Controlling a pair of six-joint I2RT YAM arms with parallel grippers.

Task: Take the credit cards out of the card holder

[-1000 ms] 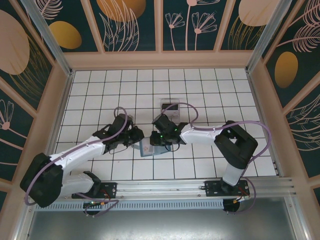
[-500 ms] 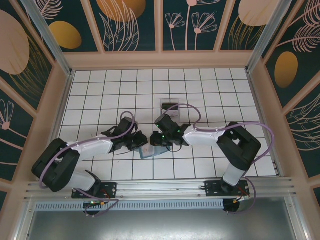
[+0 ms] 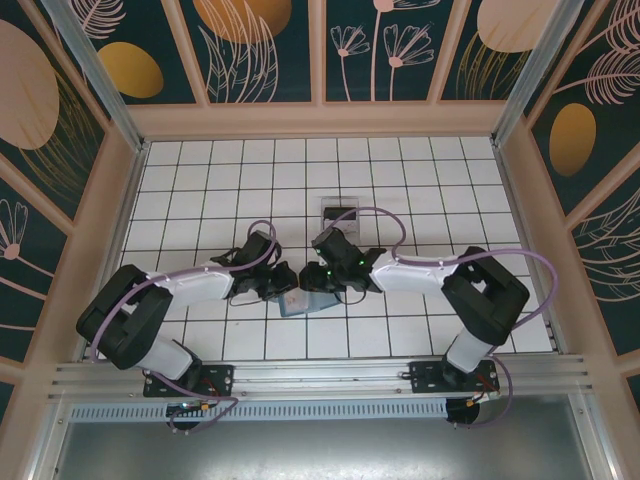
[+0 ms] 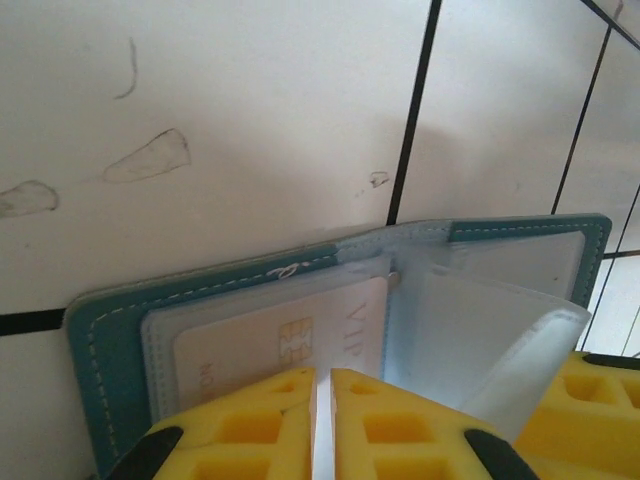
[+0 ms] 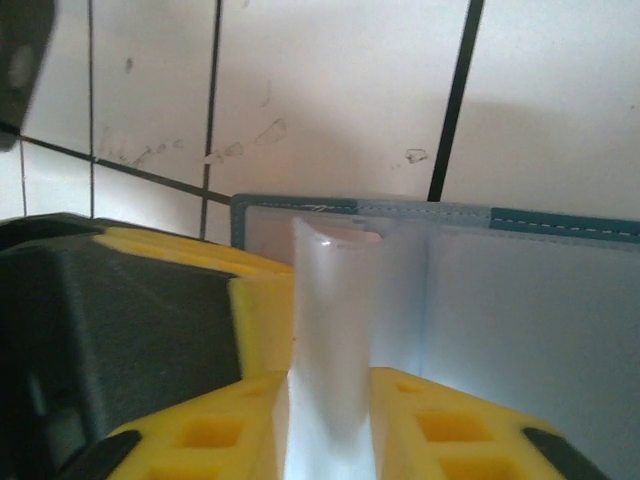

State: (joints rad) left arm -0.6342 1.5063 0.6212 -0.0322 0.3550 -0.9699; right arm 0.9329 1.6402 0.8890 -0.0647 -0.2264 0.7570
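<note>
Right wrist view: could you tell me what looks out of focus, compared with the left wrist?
Right wrist: the clear sleeve up close is soft and washed out, the tile lines behind sharper. Left wrist: the credit card in the card holder looks fairly sharp, chip distinct.

The white left arm (image 3: 190,287) and white right arm (image 3: 415,272) reach in from the near edge, elbows bent, meeting low at mid-table. The left gripper (image 4: 322,400) has its yellow pads (image 4: 250,430) slightly apart. The right gripper (image 5: 330,420) has its yellow pads (image 5: 200,440) slightly apart; whether they pinch is unclear.

Left jaws cover the lower edge of the pale card (image 4: 240,345)
</note>
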